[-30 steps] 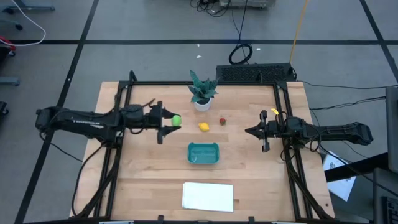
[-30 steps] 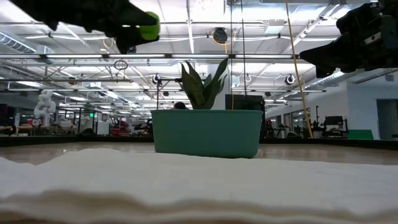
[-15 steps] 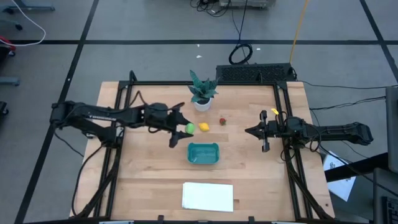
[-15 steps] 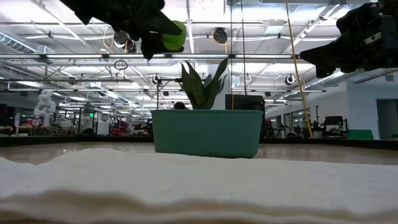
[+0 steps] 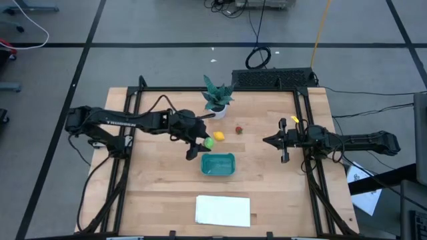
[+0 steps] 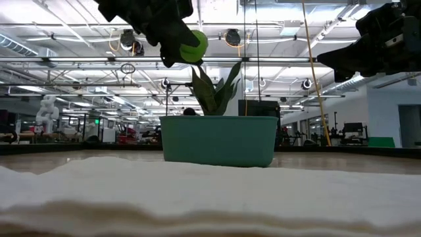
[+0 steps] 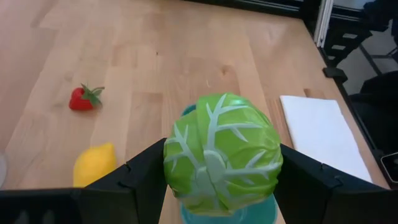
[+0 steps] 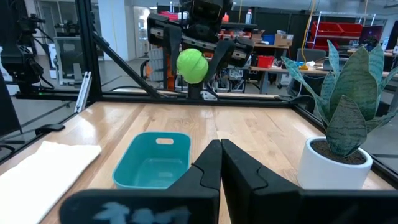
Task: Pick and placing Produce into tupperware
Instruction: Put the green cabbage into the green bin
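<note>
Left claw (image 5: 203, 143) grips the light-green cabbage piece (image 7: 222, 160) btw. both fingers, raised above the worktop (image 5: 153, 193), just beside the teal tupperware (image 5: 218, 164) rim. Lemon (image 5: 218, 135) and small red strawberry (image 5: 238, 130) lie on the wood near the potted plant (image 5: 217, 99). Right claw (image 5: 269, 141) waits at the right side, fingers pressed together, w/ nothing held.
</note>
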You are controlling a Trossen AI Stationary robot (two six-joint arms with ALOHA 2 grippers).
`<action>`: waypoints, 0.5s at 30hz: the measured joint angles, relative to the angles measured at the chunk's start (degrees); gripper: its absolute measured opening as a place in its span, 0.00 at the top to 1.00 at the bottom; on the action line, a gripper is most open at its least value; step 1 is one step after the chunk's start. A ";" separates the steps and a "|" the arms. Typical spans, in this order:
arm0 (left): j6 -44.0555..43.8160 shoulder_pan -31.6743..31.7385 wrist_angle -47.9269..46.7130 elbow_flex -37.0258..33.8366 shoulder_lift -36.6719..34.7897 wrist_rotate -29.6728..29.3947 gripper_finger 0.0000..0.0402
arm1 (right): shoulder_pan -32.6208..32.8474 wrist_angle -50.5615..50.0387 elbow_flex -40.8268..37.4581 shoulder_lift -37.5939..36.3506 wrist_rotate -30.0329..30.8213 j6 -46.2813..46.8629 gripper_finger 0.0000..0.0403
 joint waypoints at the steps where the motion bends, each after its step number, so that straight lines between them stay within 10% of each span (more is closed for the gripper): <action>1: 0.00 0.00 -0.07 0.47 0.36 0.04 0.39 | 0.00 -0.02 0.00 0.02 0.00 0.00 1.00; 15: 0.35 0.14 -5.54 8.49 1.15 4.02 0.39 | 0.01 0.00 0.00 0.01 0.00 0.00 1.00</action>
